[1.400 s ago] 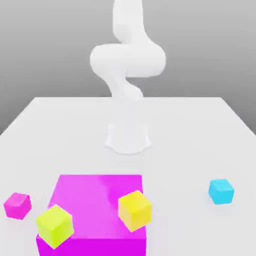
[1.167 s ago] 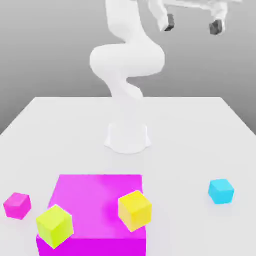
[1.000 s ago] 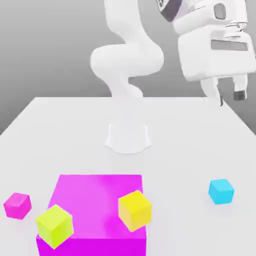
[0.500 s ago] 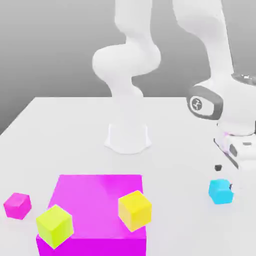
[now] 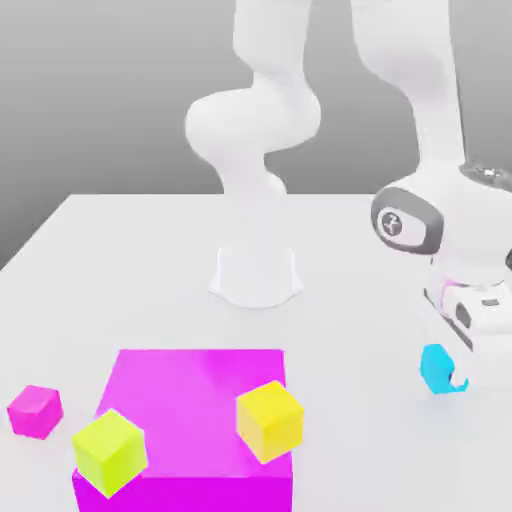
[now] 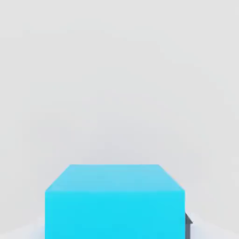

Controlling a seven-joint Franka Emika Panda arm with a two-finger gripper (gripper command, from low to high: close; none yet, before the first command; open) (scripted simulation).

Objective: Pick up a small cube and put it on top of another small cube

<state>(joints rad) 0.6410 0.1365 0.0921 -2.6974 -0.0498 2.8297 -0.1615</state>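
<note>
A small cyan cube (image 5: 434, 365) is held just off the white table at the exterior view's right, with my gripper (image 5: 445, 378) shut on it from above. Seen from the hand, the cyan cube (image 6: 114, 200) is very close, with a dark fingertip (image 6: 188, 223) against its side. A small magenta cube (image 5: 35, 410) lies at the table's far left in the exterior view. A yellow-green cube (image 5: 108, 452) and a yellow cube (image 5: 270, 420) sit on top of the large magenta block (image 5: 190, 385).
The arm's white base (image 5: 256, 275) stands at the middle of the table (image 5: 130, 260). The large magenta block takes up the front centre. The arm's wrist (image 5: 455, 230) hangs over the right side.
The gripper came down from high above on the right to the cyan cube, and its fingers went from open to shut on it. The cube looks turned and narrower now.
</note>
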